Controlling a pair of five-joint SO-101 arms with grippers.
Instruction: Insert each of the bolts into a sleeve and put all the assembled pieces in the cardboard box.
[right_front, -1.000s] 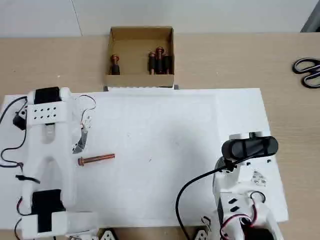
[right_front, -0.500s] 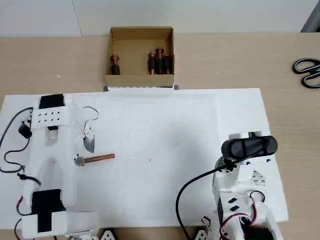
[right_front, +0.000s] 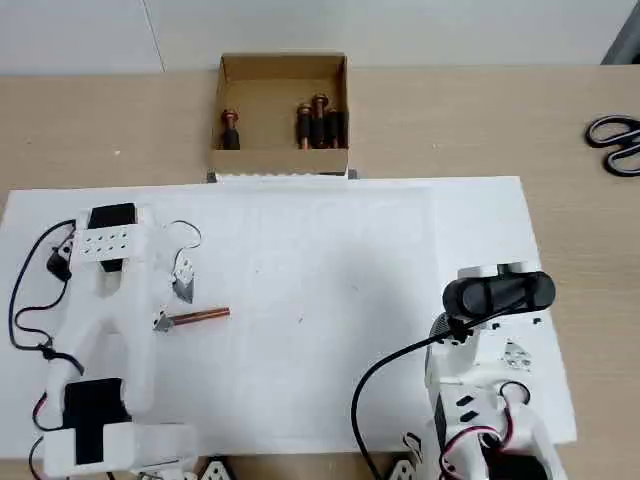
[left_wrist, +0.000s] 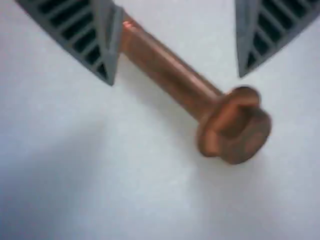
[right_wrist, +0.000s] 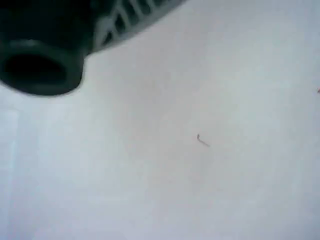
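My left fingers, spread, straddle the copper bolt near the counter's left edge, apparently to pinch it. My right fingers pinch a black sleeve, likely for insertion.

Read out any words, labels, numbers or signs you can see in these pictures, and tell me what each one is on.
None can be read.
The cardboard box, the bolt, the black sleeve, the white board and the scissors show no print.
The small dark mark on the board in the right wrist view is a speck, not a letter.
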